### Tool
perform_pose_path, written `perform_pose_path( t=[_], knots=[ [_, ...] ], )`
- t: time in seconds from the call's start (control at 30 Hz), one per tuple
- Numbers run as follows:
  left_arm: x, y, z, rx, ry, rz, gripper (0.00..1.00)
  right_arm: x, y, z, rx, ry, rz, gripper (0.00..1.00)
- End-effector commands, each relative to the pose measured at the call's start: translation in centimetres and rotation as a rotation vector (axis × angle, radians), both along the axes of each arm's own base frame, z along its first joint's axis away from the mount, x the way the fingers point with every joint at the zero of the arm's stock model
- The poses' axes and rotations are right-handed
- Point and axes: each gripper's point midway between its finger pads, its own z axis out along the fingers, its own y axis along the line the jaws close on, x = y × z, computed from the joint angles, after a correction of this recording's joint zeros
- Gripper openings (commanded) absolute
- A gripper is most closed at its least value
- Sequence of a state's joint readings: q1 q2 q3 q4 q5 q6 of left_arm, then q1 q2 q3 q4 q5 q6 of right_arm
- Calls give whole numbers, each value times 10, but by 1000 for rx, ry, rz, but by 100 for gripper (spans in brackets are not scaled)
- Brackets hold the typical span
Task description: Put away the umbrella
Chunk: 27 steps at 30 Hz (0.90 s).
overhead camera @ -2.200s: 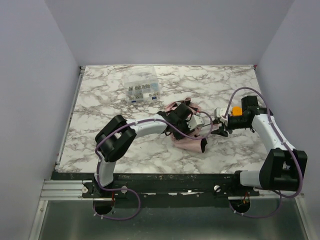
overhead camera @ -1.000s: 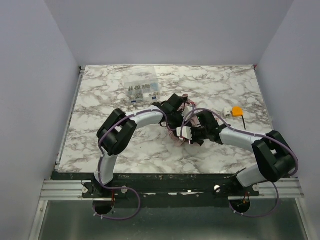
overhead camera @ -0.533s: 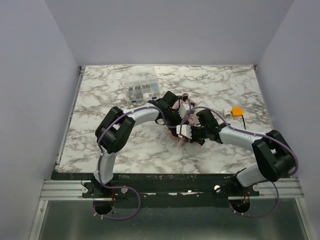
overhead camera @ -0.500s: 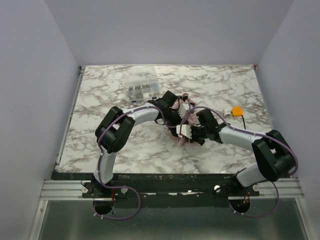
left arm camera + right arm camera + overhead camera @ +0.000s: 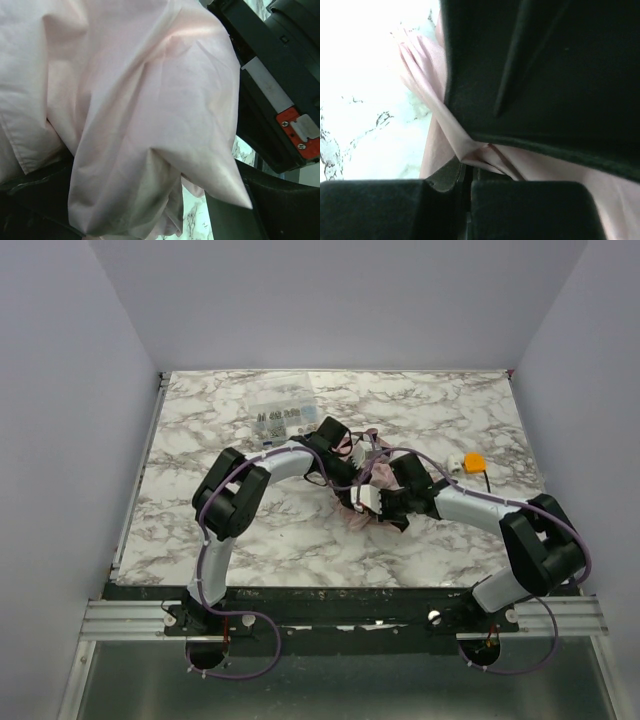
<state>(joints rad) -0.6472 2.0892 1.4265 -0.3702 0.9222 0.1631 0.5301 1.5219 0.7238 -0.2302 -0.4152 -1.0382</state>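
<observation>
The umbrella [image 5: 377, 473] is a crumpled pale pink bundle at the table's middle, mostly covered by both arms. Its fabric [image 5: 130, 100] fills the left wrist view. My left gripper [image 5: 351, 453] reaches it from the far left. My left gripper [image 5: 150, 212] stands open, its dark fingers [image 5: 30, 200] wide apart with loose folds hanging between them. My right gripper [image 5: 373, 502] comes in from the right. My right gripper [image 5: 469, 172] is shut, with a pink fold [image 5: 470, 150] pinched at the tips. A black body [image 5: 545, 75] hides the top of that view.
A clear compartment box [image 5: 284, 420] of small parts sits behind the left arm. A small orange object [image 5: 473, 460] lies at the right by the right forearm. Grey walls close in the marble table [image 5: 200, 530] on three sides.
The right gripper came from the orange object to the umbrella and shut on its fabric. Over the last second the left gripper opened wider and drew slightly toward the far side.
</observation>
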Motion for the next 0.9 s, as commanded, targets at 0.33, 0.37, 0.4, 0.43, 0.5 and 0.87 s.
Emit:
perform_pose_path(
  t=[0.33,0.37,0.4,0.43,0.5,0.87],
  knots=[
    [-46,22,-72,340,-65,64,68,25,2,1,81,149,-379,0],
    [-45,24,-76,356,-86,78,67,27,0,2,89,153,-393,0],
    [-50,25,-79,347,-78,72,68,30,-2,3,100,157,-417,0],
    [-52,23,-76,320,-67,70,69,34,-6,4,105,157,-448,0],
    [-59,16,-63,234,-3,53,73,34,-11,0,84,154,-441,0],
    [-58,7,-5,-31,224,-10,84,26,-21,-19,-13,163,-363,0]
  ],
)
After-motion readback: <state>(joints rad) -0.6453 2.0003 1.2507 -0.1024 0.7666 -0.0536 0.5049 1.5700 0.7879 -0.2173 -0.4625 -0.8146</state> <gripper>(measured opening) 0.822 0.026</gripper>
